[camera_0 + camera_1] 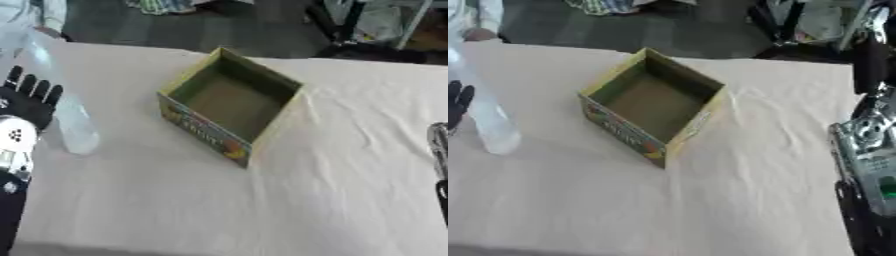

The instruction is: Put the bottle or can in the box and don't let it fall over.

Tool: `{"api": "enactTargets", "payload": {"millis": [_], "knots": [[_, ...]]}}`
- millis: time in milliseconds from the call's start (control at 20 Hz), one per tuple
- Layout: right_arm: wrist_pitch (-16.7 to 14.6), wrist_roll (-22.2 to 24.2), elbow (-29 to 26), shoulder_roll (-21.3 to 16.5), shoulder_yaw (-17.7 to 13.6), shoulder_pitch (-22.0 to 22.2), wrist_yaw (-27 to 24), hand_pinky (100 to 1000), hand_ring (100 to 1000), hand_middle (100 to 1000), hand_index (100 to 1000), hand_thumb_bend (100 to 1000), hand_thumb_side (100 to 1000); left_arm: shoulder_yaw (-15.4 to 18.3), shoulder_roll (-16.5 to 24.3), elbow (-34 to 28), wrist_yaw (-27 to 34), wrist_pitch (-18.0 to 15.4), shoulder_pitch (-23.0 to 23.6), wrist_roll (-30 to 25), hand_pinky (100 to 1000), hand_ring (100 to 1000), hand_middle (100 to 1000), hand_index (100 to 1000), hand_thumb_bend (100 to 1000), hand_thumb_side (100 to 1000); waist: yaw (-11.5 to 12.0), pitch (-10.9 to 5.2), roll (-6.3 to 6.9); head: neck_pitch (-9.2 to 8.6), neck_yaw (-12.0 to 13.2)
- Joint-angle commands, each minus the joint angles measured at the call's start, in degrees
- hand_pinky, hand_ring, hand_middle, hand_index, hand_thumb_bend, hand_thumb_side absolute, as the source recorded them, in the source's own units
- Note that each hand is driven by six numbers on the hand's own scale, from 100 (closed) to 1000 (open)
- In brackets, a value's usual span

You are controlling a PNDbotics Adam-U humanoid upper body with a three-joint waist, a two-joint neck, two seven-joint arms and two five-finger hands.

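A clear plastic bottle [73,125] stands upright, leaning slightly, near the table's left edge. My left hand [31,102] is just left of it with its dark fingers straight and pointing up, close against the bottle's side and not curled round it. An open cardboard box [229,102] with green inner walls and a printed front sits askew at the table's middle, with nothing inside. My right arm [870,150] shows at the right edge. A dark shape above it looks like my right hand [871,67].
A cream cloth with a few wrinkles covers the table [157,200]. A person's white sleeve [487,12] shows at the far left corner, near the bottle's top. Dark floor and metal frames [350,25] lie beyond the far edge.
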Motion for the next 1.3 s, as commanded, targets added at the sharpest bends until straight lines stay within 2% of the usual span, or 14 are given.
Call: {"api": "enactTargets", "payload": {"millis": [50, 950, 1300], "knots": [[-0.10, 0.15, -1.25, -1.16, -0.15, -0.79, -0.35, 730, 718, 779, 763, 100, 528, 0.03, 1.58, -1.17, 0.06, 0.24, -1.53, -0.13, 100, 100, 100, 1000, 879, 1000, -0.12, -0.91, 0.13, -0.08, 0.24], [0.04, 0.48, -1.22, -1.10, 0.22, -0.80, -0.56, 730, 719, 779, 763, 100, 528, -1.44, 1.67, -4.67, 0.98, 0.74, -5.96, -2.62, 100, 100, 100, 1000, 901, 1000, -0.32, -1.03, 0.14, 0.21, 0.57], [0.13, 0.71, -1.29, -1.10, 0.36, -0.89, -0.54, 731, 720, 780, 764, 100, 528, -3.46, 1.94, -5.59, 1.68, 2.48, -10.95, -3.99, 100, 100, 100, 1000, 920, 1000, -0.38, -1.26, 0.13, 0.71, 0.67]]}}
